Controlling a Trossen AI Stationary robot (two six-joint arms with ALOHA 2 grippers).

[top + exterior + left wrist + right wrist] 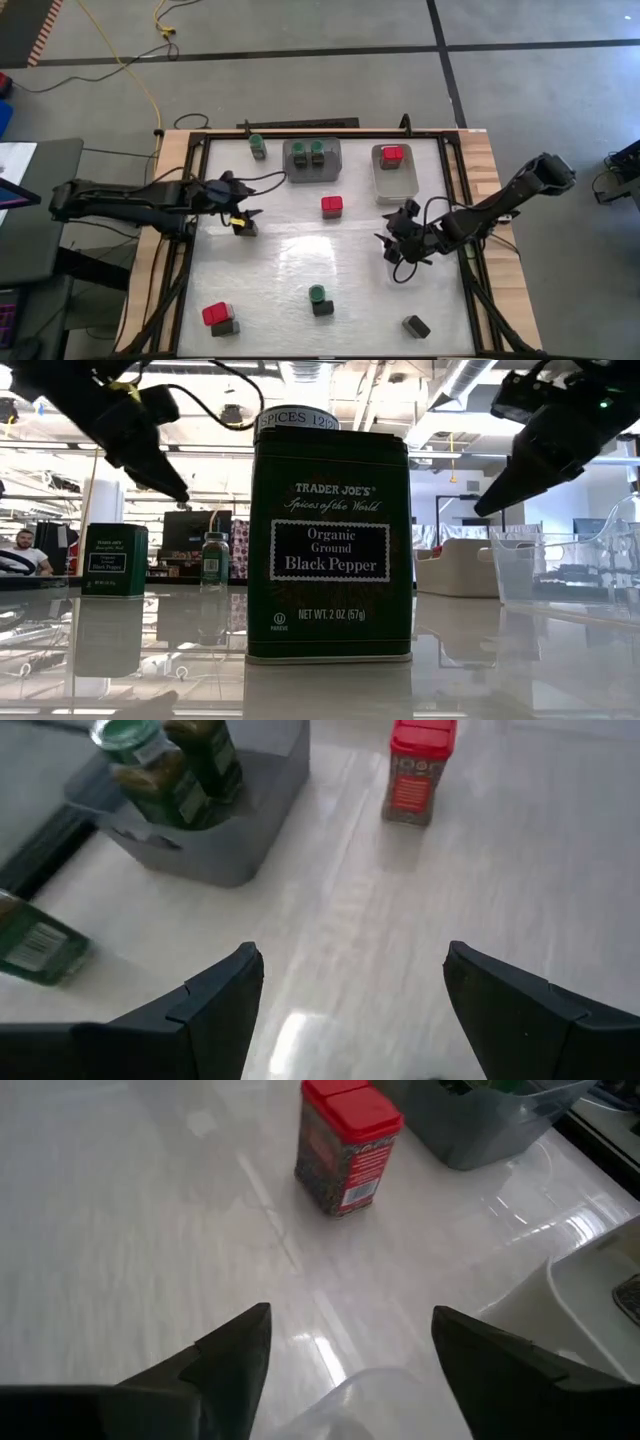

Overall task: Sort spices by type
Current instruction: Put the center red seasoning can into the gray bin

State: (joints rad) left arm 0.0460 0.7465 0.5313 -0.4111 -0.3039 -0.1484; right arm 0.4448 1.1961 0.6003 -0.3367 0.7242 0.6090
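Observation:
The spices stand scattered on the white table. Two green-lidded jars (311, 153) stand in a grey tray (311, 172), and a third (258, 146) stands left of it. One red-topped box (392, 155) is in a whitish tray (393, 185); another (332, 205) stands mid-table. My left gripper (243, 214) hangs open at the table's left, above a dark tin (115, 560). My right gripper (397, 246) hangs open at the right, pointing toward the mid-table red box (345, 1150). Neither has anything between its fingers.
Near the front edge, a round green-lidded jar (318, 294) stands behind a black pepper tin (330, 540). A red-topped box (216, 314) stands next to a dark block (226, 328) at the front left. Another dark block (416, 326) lies at the front right.

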